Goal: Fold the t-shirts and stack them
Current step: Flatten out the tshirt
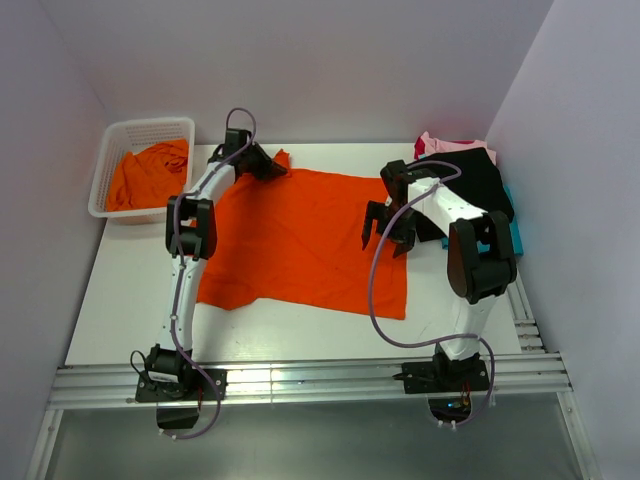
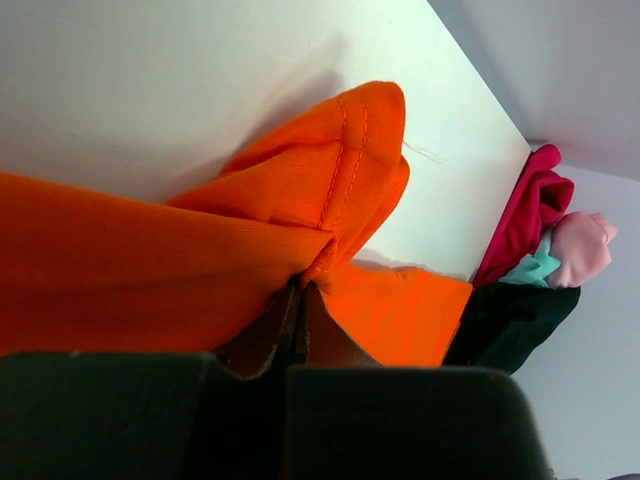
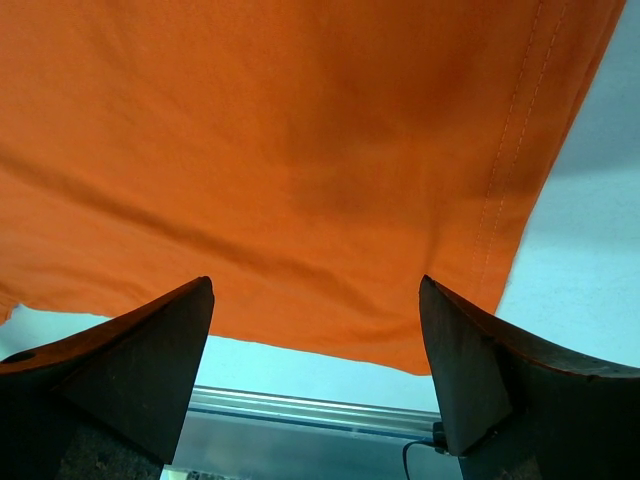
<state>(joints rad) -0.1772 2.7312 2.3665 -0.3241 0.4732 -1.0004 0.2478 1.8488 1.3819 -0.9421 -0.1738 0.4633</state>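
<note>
A bright orange t-shirt [image 1: 300,240] lies spread flat on the white table. My left gripper [image 1: 268,165] is shut on its far left sleeve; in the left wrist view the orange sleeve [image 2: 330,180] bunches up from between the closed fingers [image 2: 300,330]. My right gripper [image 1: 388,228] is open and empty, hovering over the shirt's right side; the right wrist view shows the shirt [image 3: 300,150] and its hem between the spread fingertips [image 3: 470,360]. A stack of folded shirts, black [image 1: 478,185] on top with pink [image 1: 445,143] and teal beneath, sits at the far right.
A white mesh basket [image 1: 112,170] at the far left holds more crumpled orange shirts [image 1: 148,175]. Metal rails [image 1: 300,385] run along the near table edge. Walls close in on both sides and the back.
</note>
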